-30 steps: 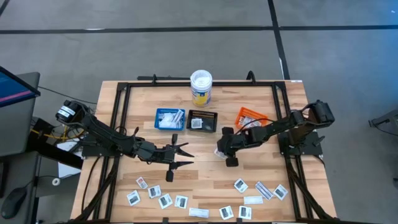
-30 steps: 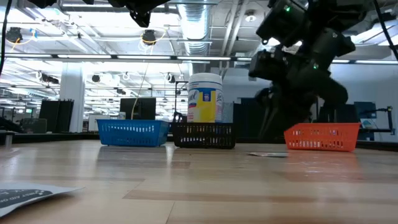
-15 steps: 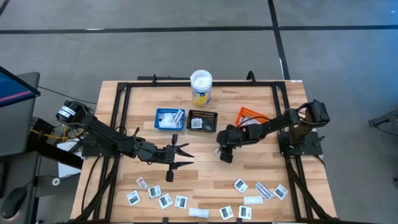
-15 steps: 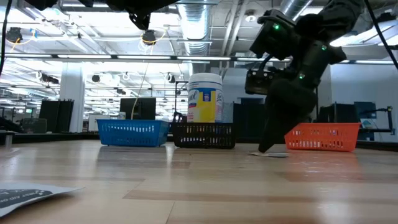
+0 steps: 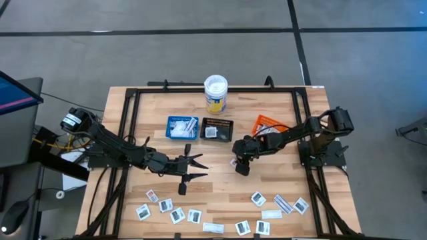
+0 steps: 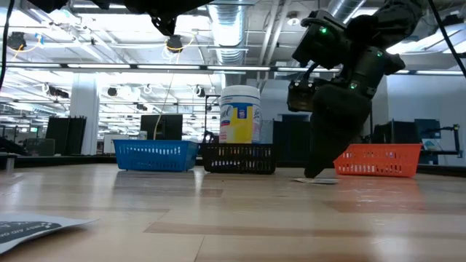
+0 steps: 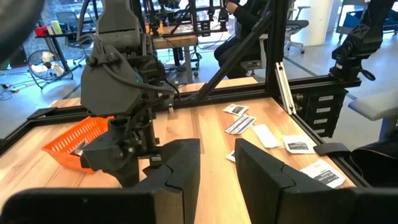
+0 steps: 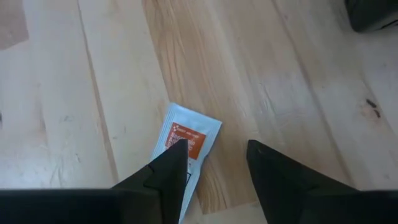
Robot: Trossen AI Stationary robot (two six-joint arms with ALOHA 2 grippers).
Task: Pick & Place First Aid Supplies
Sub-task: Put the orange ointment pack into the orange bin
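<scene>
I have a few supplies already in the trays [image 5: 182,127], my right gripper [image 5: 236,163] poised jaws apart over an orange-marked packet [image 8: 186,146] at table centre, left gripper [image 5: 195,167] parted and empty at nine o'clock, and most packets [image 5: 177,215] waiting at six o'clock.

You are working in a large robotics lab or industrial workshop. Past the wooden table [image 6: 233,211] you see exposed ceiling ducts [image 6: 226,22], rows of strip lights [image 6: 109,67] and dark equipment racks [image 6: 160,125]. Beyond it stand more black-framed benches [image 7: 180,37], office chairs [image 7: 298,18] and a seated person [image 7: 239,25].
</scene>
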